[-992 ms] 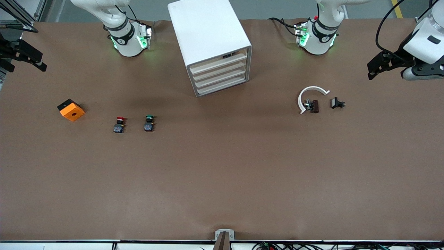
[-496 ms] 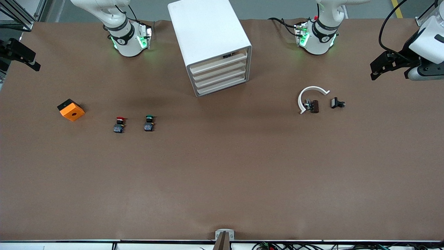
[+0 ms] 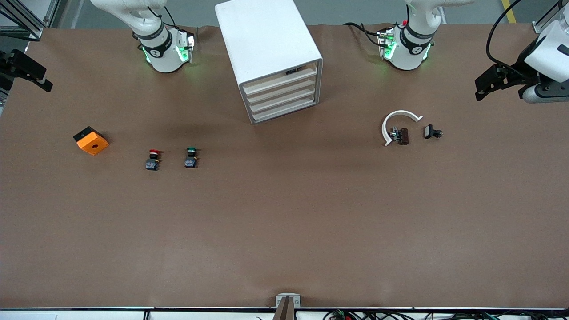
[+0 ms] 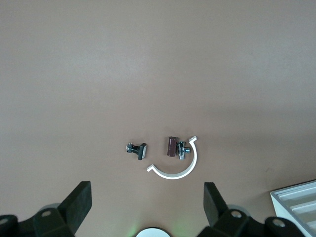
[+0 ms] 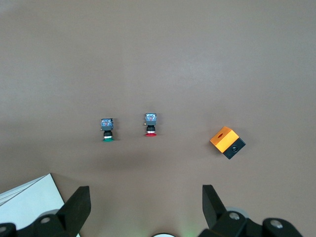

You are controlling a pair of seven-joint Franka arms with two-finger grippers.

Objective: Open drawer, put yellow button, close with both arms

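The white cabinet (image 3: 266, 44) stands at the robots' side of the table, midway between the two bases. Its uppermost drawer (image 3: 280, 80) looks pushed in, level with the three below. A small dark thing (image 3: 294, 70) shows in the gap above its front. No yellow button shows anywhere. My left gripper (image 3: 484, 84) hangs open and empty over the left arm's end of the table; its wrist view (image 4: 146, 205) shows wide-apart jaws. My right gripper (image 3: 29, 73) hangs open and empty over the right arm's end; its wrist view (image 5: 145, 205) shows the same.
A red-capped button (image 3: 153, 159) and a green-capped button (image 3: 191, 158) lie toward the right arm's end, with an orange-and-black block (image 3: 90, 140) beside them. A white curved piece (image 3: 395, 120), a brown part (image 3: 402, 136) and a small black part (image 3: 431, 132) lie toward the left arm's end.
Both grippers have hardly moved. Nothing on the table has moved.
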